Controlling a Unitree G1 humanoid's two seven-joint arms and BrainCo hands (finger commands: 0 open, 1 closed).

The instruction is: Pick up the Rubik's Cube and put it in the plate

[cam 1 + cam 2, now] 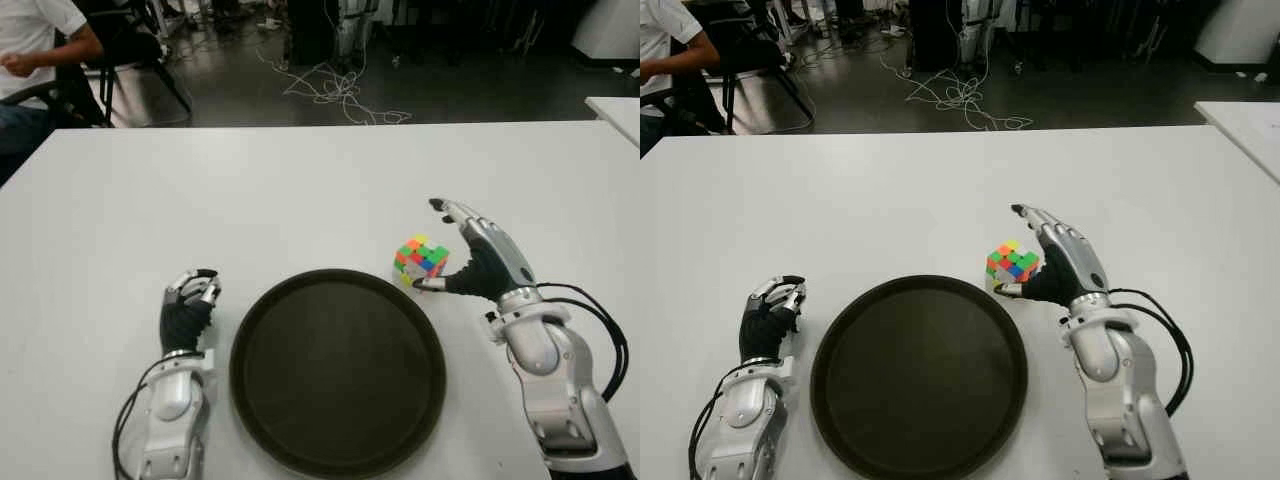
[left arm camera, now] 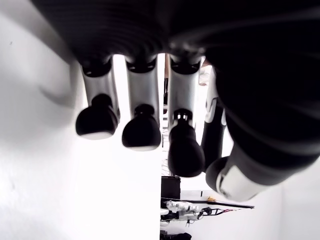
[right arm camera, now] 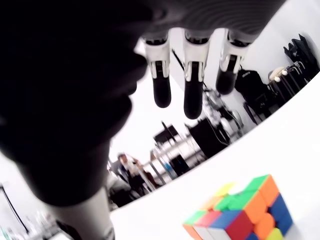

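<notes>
No readable text, label, brand, number or sign is showing in any view, neither on the Rubik's Cube (image 1: 421,260), whose faces are showing only plain coloured squares, nor on the plate (image 1: 337,457) or the table (image 1: 200,190)

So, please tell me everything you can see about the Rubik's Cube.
The Rubik's Cube is a small stickerless-looking plastic cube with green, orange, red, blue and yellow tiles. It sits on the white table, turned corner-on to the robot, just beyond the far right rim of the dark round plate. The open right hand is beside it, thumb close to its lower edge; contact is unclear.
</notes>
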